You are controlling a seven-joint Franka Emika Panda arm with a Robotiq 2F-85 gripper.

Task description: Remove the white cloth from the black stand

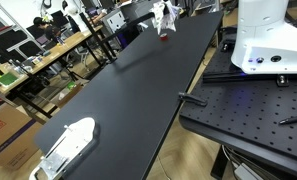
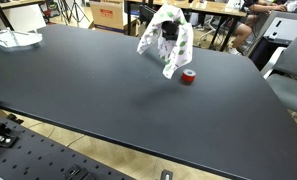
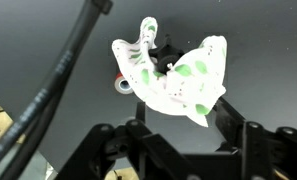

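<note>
A white cloth with green spots hangs over a black stand on the black table. It shows in both exterior views, near the table's far end. The stand is mostly hidden under the cloth. In the wrist view my gripper is open, its two black fingers spread on either side of the cloth's lower tip. The fingers do not close on the cloth. I cannot make out the gripper in the exterior views.
A small red ring-shaped object lies on the table right beside the stand, also in the wrist view. A white object lies at another table corner. A black cable crosses the wrist view. Desks and chairs stand beyond the table.
</note>
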